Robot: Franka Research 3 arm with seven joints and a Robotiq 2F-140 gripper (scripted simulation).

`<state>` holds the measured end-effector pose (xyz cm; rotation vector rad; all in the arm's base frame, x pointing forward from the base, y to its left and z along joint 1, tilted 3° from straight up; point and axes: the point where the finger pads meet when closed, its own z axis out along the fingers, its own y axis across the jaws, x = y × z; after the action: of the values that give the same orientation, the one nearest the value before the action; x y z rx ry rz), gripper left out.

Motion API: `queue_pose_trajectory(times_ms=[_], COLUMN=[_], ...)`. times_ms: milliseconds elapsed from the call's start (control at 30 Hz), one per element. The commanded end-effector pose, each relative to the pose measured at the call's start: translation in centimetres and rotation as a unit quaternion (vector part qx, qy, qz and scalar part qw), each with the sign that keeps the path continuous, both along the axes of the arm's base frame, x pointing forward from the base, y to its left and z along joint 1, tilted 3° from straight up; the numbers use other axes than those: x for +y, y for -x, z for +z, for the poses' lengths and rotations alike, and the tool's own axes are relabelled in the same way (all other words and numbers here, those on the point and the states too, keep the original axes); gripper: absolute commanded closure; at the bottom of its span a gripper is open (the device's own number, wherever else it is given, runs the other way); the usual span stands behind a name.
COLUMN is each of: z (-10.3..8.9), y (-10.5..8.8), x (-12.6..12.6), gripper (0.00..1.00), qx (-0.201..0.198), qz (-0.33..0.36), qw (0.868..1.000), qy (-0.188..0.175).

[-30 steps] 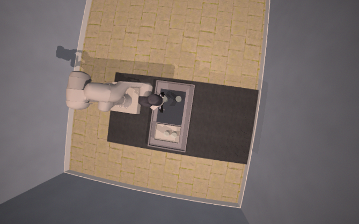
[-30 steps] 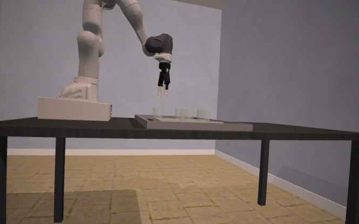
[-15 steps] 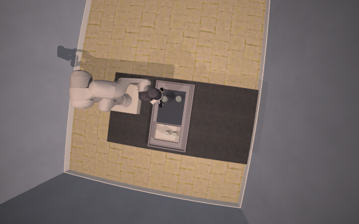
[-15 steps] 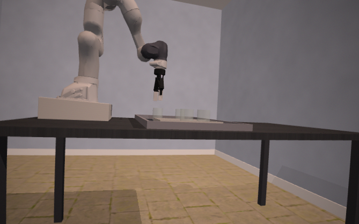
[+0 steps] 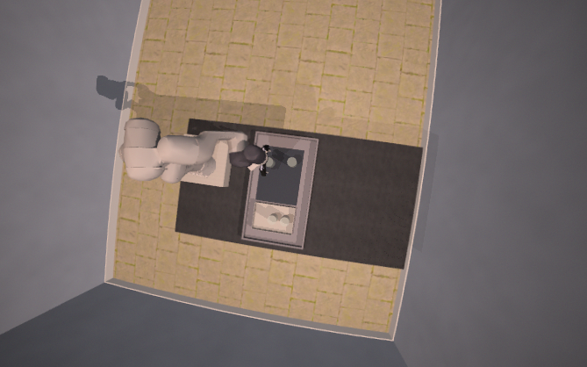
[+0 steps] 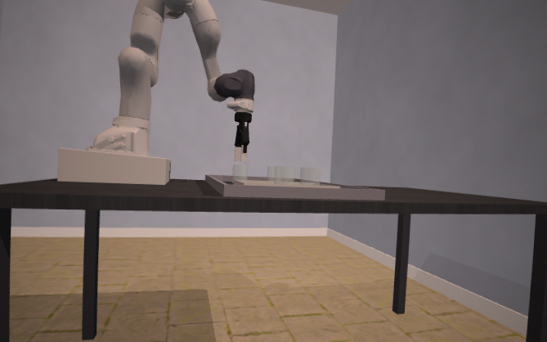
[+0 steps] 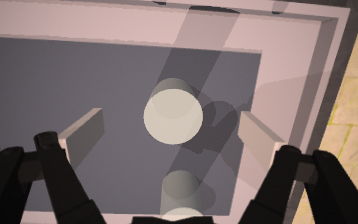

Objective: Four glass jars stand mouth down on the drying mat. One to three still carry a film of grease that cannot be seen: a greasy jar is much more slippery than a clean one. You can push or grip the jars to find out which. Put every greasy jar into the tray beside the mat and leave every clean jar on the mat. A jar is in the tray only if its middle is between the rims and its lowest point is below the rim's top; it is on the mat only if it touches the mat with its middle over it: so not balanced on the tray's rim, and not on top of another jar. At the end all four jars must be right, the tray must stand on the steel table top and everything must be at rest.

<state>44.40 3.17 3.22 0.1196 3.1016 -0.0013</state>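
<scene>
My gripper (image 5: 264,160) (image 6: 240,154) (image 7: 172,122) is open, fingertips just above the robot-side jar (image 6: 239,171) (image 7: 173,116) on the dark mat (image 5: 277,189) (image 7: 30,90). Its fingers are on the tray side and the far side of that jar, with nothing held. A second mat jar (image 5: 291,161) (image 7: 182,216) stands farther from the robot base. The cream tray (image 5: 261,223) (image 6: 249,182) beside the mat holds a jar on the robot side (image 5: 273,217) (image 6: 284,173) and another beside it (image 5: 284,219) (image 6: 310,175). All the jars look upright. The gripper partly hides the robot-side mat jar in the top view.
The pinkish steel top (image 5: 303,191) (image 7: 290,60) surrounds mat and tray and has a raised outer rim. It stands on the dark table (image 5: 359,200) (image 6: 181,200). The pale robot base block (image 5: 220,175) (image 6: 114,166) stands at the left in the top and exterior views.
</scene>
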Motion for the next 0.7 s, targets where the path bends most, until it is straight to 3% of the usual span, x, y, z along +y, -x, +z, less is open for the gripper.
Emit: queue_pose_trajectory(times_ms=[0,667], z=[0.0,-3.0], y=[-0.4,-0.5], x=[0.0,0.0], gripper=[0.00,0.00], qx=[-0.005,-0.005], qz=[-0.015,-0.015], qw=[1.000,1.000], qy=[0.001,0.001])
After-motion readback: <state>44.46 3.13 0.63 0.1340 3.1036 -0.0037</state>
